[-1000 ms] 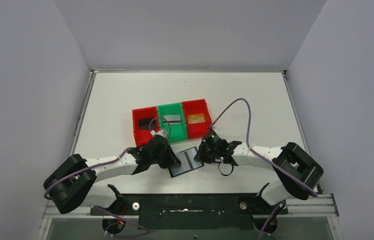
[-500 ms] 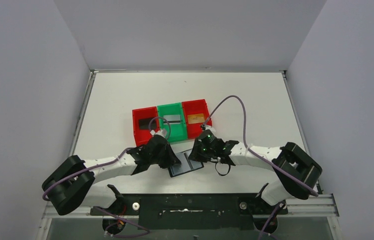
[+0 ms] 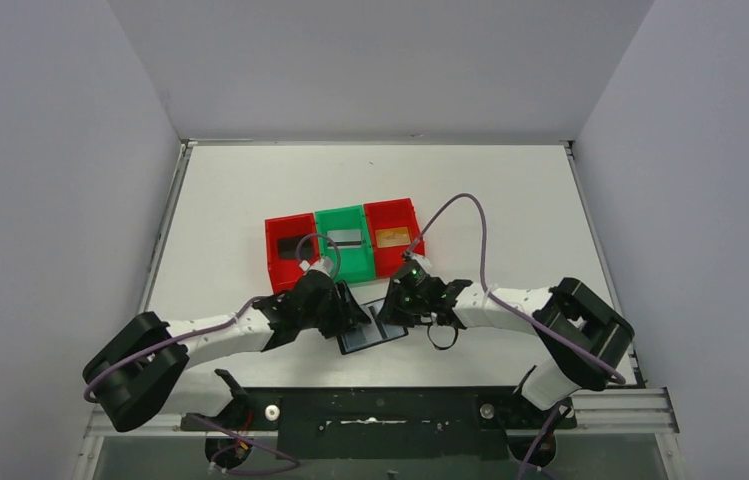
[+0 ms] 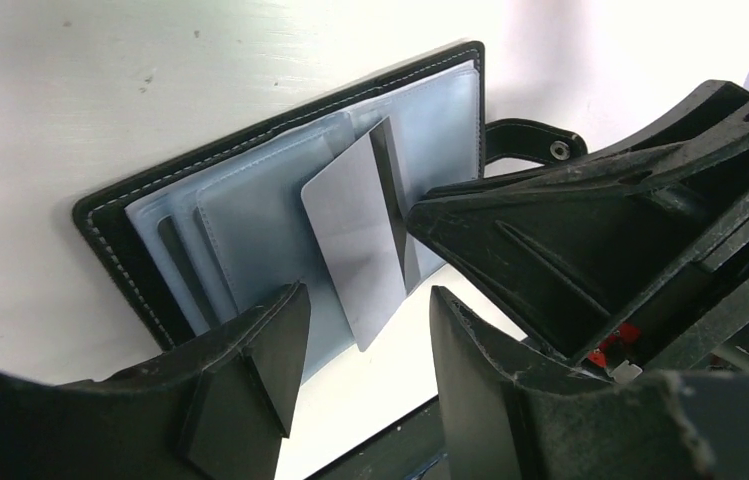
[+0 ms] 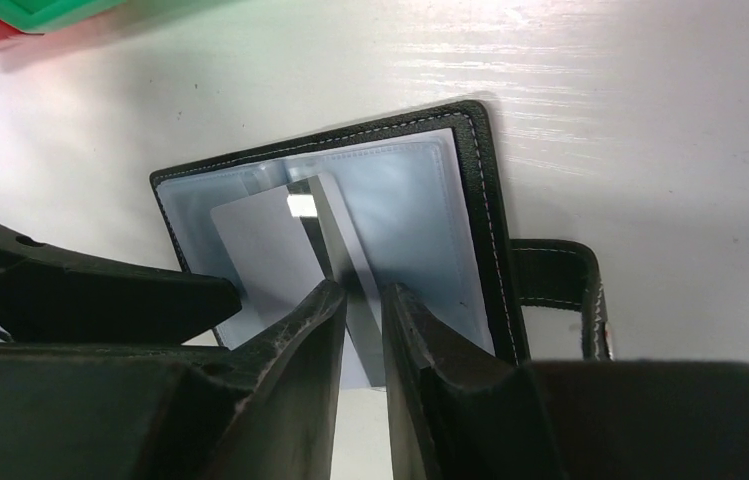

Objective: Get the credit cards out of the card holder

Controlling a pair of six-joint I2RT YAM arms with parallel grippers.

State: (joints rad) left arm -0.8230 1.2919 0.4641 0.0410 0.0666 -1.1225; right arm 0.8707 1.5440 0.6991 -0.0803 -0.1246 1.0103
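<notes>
Two claws meet over one open card holder (image 5: 425, 215), which lies flat on the table (image 5: 650, 120) between them. Nearest, the right claw (image 5: 363, 292) stands narrow, its fingers astride the near end of a raised grey card (image 5: 350, 270); whether they pinch it I cannot tell. The card's long side runs straight away from this claw, so a pull back toward it looks right. The left claw (image 4: 365, 297) gapes wide and empty, just above the holder. Beyond both sit red and green bins (image 3: 340, 245). No writing on card or holder can be read.

White-shelled arms (image 3: 215, 338) with bulky black joints (image 3: 140, 365) — looping purple cables (image 3: 460, 197), one green light (image 3: 412, 270).
</notes>
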